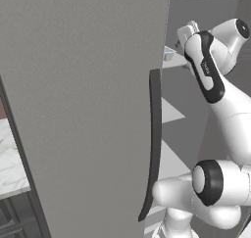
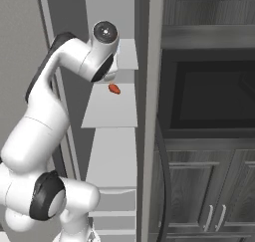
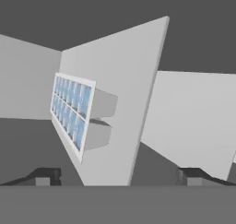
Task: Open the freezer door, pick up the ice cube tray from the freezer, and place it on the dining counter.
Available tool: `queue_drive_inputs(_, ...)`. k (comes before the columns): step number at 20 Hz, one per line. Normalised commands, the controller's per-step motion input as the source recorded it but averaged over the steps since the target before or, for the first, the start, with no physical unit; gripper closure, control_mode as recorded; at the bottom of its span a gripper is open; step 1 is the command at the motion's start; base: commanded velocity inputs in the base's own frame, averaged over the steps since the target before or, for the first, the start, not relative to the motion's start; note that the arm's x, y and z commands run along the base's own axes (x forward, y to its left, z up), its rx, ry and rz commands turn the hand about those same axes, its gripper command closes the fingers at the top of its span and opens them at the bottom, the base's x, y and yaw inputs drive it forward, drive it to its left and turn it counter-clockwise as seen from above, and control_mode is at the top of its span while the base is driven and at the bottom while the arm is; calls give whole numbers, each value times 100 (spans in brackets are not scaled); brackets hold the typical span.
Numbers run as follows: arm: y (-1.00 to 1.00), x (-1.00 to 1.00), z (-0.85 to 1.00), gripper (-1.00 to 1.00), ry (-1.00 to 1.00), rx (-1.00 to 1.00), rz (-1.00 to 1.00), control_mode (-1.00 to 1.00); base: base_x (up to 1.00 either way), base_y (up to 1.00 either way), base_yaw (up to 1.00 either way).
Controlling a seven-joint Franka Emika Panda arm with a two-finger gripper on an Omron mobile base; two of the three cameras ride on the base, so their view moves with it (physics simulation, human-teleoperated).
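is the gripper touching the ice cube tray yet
Apart. In the hand view the gripper has its fingertips spread at the bottom, with bare shelf between them and the ice cube tray ahead.

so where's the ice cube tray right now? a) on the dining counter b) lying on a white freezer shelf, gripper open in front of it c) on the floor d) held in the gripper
b: in the hand view the ice cube tray rests on a white shelf, with the gripper open and short of it.
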Motion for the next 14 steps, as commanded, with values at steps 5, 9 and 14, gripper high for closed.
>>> queue_drive_inputs(5, 0, 48, 0, -100, 0, 1, 0, -100, 0, 0, 0)
queue_drive_inputs(9, 0, 41, 0, -100, 0, 0, 0, -100, 0, 0, 0)
queue_drive_inputs(14, 0, 42, 0, -100, 0, 0, 0, -100, 0, 0, 0)
